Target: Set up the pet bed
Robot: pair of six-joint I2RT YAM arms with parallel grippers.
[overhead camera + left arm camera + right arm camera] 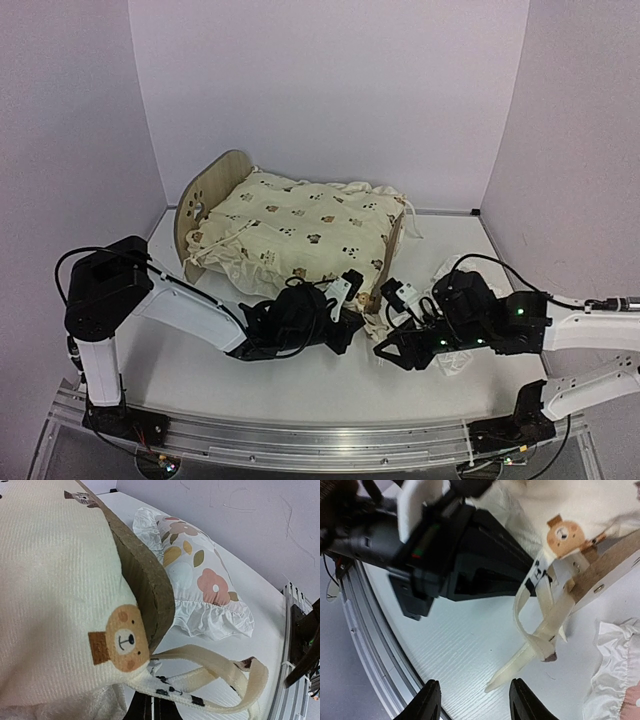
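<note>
The pet bed (207, 196), light wood with a rounded headboard, stands at the back of the table. The cream animal-print cushion (300, 225) lies on it. My left gripper (358, 305) is at the bed's near right corner by the footboard (150, 590). Its dark fingers (165, 711) are pressed together on the cushion's tie string (225, 675) at the cushion corner. My right gripper (472, 700) is open well above the table, with the string's loose end (510, 677) lying between its fingers (427, 700). The white flowered pillow (200, 580) lies beside the footboard.
The pillow (447, 270) is partly hidden under my right arm. The left gripper's black body (470, 550) is close beside the right gripper. The metal base rail (300, 440) runs along the near edge. Grey walls enclose the table on three sides.
</note>
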